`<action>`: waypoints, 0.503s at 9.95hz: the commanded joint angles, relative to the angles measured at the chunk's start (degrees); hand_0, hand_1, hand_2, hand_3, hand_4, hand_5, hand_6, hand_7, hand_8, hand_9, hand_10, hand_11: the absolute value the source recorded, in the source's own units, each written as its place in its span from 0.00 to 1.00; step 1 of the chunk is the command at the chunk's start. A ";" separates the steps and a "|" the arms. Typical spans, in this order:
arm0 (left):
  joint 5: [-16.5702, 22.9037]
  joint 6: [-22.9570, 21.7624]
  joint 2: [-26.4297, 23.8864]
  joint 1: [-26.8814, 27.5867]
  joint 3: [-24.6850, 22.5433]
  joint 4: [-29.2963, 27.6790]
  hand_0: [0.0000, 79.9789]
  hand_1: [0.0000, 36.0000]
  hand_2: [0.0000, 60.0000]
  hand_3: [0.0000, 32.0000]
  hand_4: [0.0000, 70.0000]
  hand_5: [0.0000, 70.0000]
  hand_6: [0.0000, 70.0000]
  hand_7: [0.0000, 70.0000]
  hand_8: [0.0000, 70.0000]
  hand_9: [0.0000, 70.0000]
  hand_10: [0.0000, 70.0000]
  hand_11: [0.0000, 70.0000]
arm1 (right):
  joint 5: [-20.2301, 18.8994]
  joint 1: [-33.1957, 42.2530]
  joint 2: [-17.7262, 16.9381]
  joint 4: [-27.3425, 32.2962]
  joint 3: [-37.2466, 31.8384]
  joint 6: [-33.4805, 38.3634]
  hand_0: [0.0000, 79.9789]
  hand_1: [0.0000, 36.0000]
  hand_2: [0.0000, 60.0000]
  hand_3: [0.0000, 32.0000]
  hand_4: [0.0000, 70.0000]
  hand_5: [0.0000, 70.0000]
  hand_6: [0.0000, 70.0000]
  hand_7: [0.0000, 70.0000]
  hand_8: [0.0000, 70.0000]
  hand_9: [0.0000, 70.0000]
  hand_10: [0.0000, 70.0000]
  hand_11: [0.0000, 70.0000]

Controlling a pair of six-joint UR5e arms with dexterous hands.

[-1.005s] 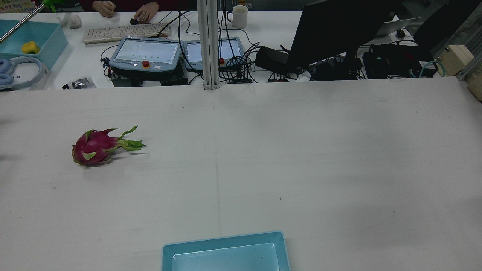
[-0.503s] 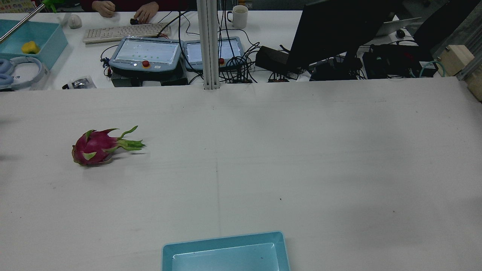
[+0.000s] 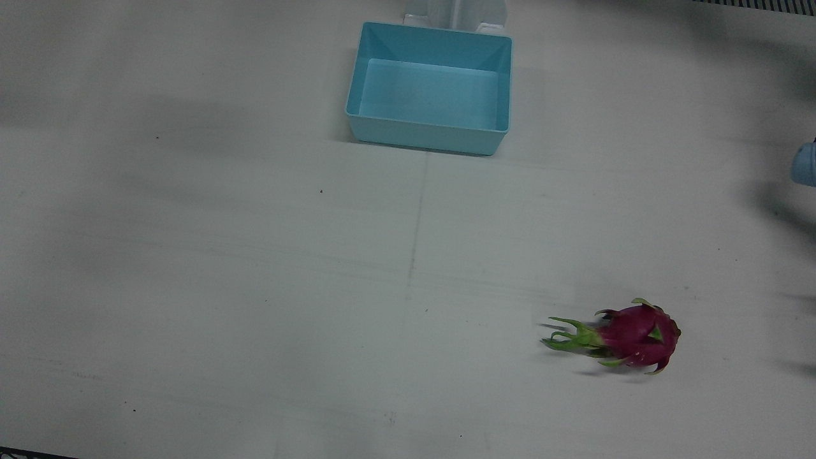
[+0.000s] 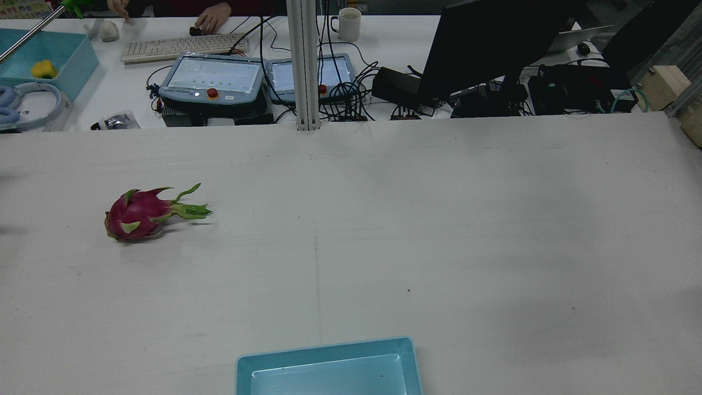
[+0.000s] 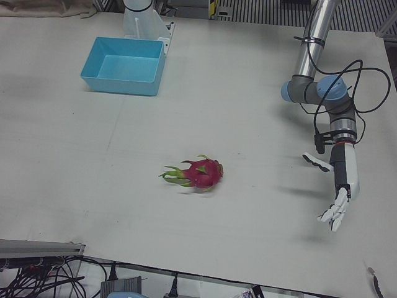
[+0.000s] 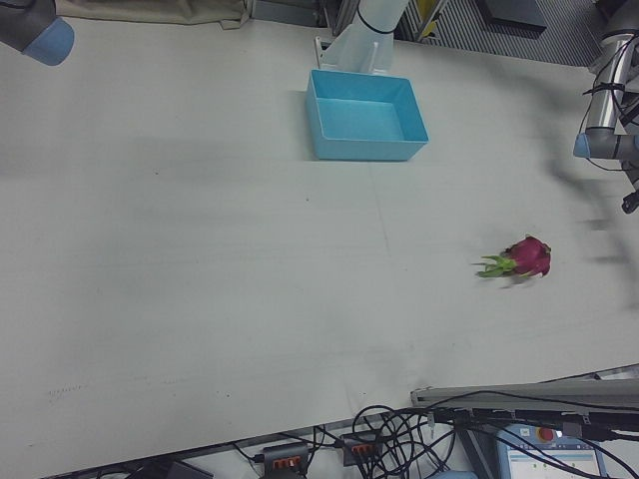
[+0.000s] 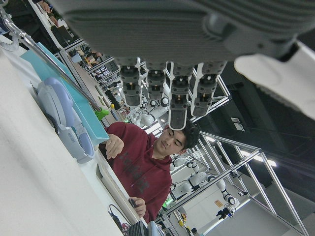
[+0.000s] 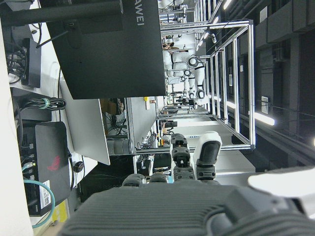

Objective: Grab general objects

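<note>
A magenta dragon fruit (image 3: 631, 336) with green leaf tips lies on its side on the white table; it also shows in the rear view (image 4: 138, 215), the left-front view (image 5: 200, 174) and the right-front view (image 6: 526, 257). My left hand (image 5: 340, 183) hangs open and empty above the table, well to the side of the fruit and apart from it. Its fingers (image 7: 170, 93) are straight and spread in the left hand view. My right hand (image 8: 194, 164) shows only in its own view, fingers extended and holding nothing, facing the far desks.
An empty light-blue bin (image 3: 426, 136) stands at the robot's edge of the table, mid-width (image 4: 323, 350) (image 5: 121, 84). A desk (image 4: 384, 38) with monitors, pendants, cables and a seated person lies beyond the far edge. The right arm's elbow (image 6: 35, 30) shows at the corner.
The dragon fruit and the bin have not moved. One hand of the person at the far desk has shifted left away from the keyboard.
</note>
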 commanded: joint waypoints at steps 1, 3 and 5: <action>0.00 0.00 0.00 0.00 0.00 0.00 0.46 0.00 0.00 0.00 0.22 0.19 0.35 0.38 0.24 0.12 0.16 0.23 | 0.00 -0.08 -0.02 0.00 0.00 -0.05 0.00 0.00 0.00 0.00 0.00 0.00 0.00 0.00 0.00 0.00 0.00 0.00; 0.00 0.00 0.00 0.00 0.00 -0.09 0.46 0.00 0.00 0.00 0.22 0.20 0.36 0.38 0.24 0.12 0.16 0.23 | 0.00 0.01 0.07 0.00 0.00 0.03 0.00 0.00 0.00 0.00 0.00 0.00 0.00 0.00 0.00 0.00 0.00 0.00; 0.00 -0.09 0.00 0.00 -0.09 -0.09 0.47 0.00 0.00 0.00 0.23 0.20 0.36 0.38 0.24 0.12 0.16 0.23 | 0.00 -0.08 -0.02 0.00 -0.61 0.38 0.00 0.00 0.00 0.00 0.00 0.00 0.00 0.00 0.00 0.00 0.00 0.00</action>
